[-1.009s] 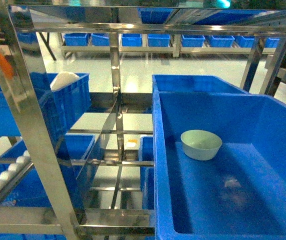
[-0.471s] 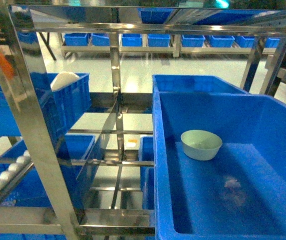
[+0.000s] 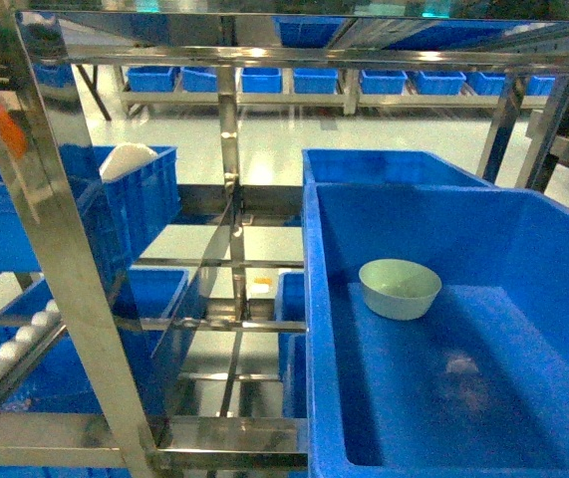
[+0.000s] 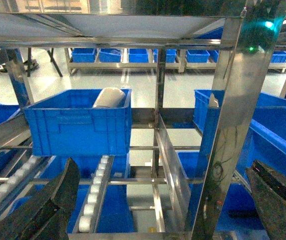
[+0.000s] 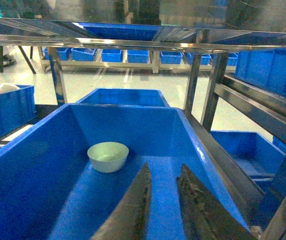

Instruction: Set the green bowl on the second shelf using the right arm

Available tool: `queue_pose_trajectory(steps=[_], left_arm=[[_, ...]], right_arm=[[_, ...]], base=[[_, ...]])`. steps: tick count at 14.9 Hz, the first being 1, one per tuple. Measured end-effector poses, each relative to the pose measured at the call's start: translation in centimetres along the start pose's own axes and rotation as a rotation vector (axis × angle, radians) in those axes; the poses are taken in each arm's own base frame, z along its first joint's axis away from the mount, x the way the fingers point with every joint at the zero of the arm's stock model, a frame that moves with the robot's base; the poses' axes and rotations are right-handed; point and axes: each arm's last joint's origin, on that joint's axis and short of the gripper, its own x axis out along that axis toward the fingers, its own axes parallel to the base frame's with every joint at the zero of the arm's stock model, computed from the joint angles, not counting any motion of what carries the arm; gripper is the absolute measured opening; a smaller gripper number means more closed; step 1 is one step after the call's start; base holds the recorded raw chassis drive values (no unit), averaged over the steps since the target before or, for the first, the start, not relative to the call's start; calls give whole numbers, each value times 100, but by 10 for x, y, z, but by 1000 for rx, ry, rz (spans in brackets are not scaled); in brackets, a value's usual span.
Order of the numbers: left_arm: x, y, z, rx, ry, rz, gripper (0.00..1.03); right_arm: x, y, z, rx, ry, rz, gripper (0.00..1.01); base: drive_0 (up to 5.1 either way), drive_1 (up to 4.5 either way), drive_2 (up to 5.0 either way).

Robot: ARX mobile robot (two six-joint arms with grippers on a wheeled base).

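The green bowl (image 3: 400,288) sits upright on the floor of a large deep blue crate (image 3: 316,329) that rests on the second shelf, whose steel front rail (image 3: 234,436) runs along the bottom of the head view. In the right wrist view the bowl (image 5: 108,156) is ahead and to the left of my right gripper (image 5: 164,166). That gripper hangs above the crate floor (image 5: 42,175), its fingers a narrow gap apart with nothing between them. My left gripper (image 4: 164,167) is wide open and holds nothing, facing the rack. Neither gripper shows in the head view.
A steel upright (image 3: 55,249) stands close at the left, and it (image 4: 233,125) is just in front of the left gripper. A blue crate holding a white rounded object (image 4: 108,97) sits on roller rails (image 4: 95,200). A second blue crate (image 3: 394,164) stands behind the bowl's crate.
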Motion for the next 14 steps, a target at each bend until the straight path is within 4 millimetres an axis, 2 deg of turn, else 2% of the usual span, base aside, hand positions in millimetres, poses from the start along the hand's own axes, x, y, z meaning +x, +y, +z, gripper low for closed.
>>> queue_pose_trajectory(steps=[7,8,14], left_arm=[[0,0,0,0,0,0,98],[0,0,0,0,0,0,98],[0,0,0,0,0,0,98]], right_arm=[[0,0,0,0,1,0,100],[0,0,0,0,1,0,97],[0,0,0,0,1,0,98]], base=[[0,0,0],[0,0,0],[0,0,0]])
